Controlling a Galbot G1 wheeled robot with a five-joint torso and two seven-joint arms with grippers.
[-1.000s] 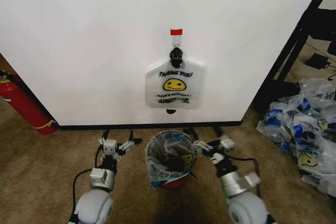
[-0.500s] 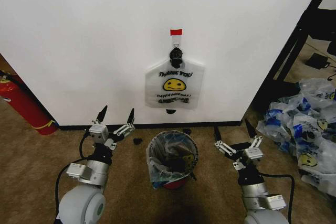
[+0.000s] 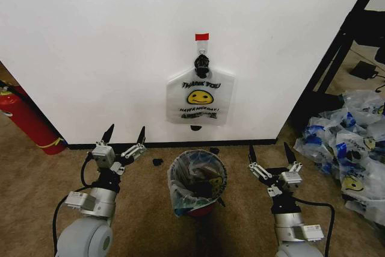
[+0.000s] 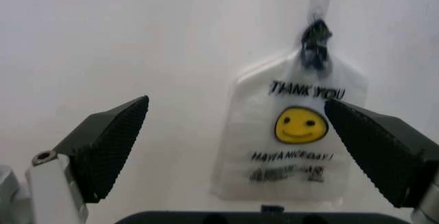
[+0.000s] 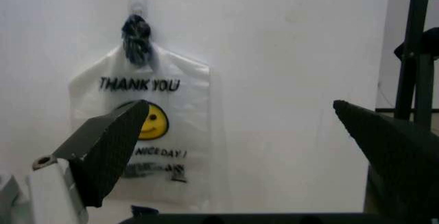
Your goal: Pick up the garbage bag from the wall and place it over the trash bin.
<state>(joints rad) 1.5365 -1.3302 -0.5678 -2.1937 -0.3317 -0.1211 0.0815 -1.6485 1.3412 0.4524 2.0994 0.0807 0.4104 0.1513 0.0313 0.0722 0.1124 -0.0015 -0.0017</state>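
Garbage bag on wall hook, both grippers open.

Even, soft indoor light falls on the white wall, with no glare. The garbage bag casts only a faint shadow. The head view bends straight lines near its edges. Both wrist views are slightly soft, the left more blurred.

One garbage bag on wall, one trash bin, one fire extinguisher, two grippers: left gripper, right gripper
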